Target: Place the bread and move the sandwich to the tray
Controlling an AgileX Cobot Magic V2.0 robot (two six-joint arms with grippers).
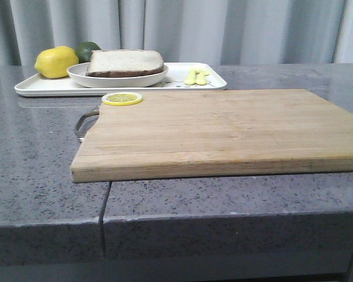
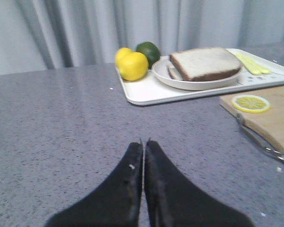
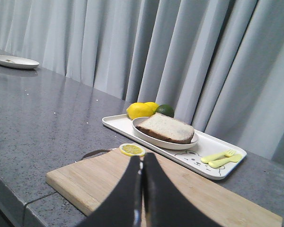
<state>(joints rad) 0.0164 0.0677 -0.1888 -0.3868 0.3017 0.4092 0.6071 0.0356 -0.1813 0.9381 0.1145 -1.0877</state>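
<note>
Grey pleated curtain behind, speckled grey stone counter [image 1: 35,170] filling the front view. Big wooden cutting board [image 1: 223,132] dead centre, bare apart from a lemon slice [image 1: 122,98] at its 11 o'clock corner. Further back at 11 o'clock, the white tray [image 1: 44,86], already carrying the plate [image 1: 115,79] with the sandwich [image 1: 125,62] on it, top bread slice sitting off-centre over the rest. No egg visible from these angles. Next to the plate at 9 o'clock, a lemon [image 1: 56,61] and a lime [image 1: 87,50]; at 3 o'clock, small yellow cutlery [image 1: 196,76].

Looks like both steps are done, judging by how things sit: bread on, sandwich on tray. Nothing much left except maybe parking the arms.

Left gripper [image 2: 143,142] hanging low over bare counter, well apart from the tray, jaws pressed together, nothing between them. Right gripper [image 3: 142,158] hovering short of the near edge of the board, tips meeting too, holding nothing.
</note>
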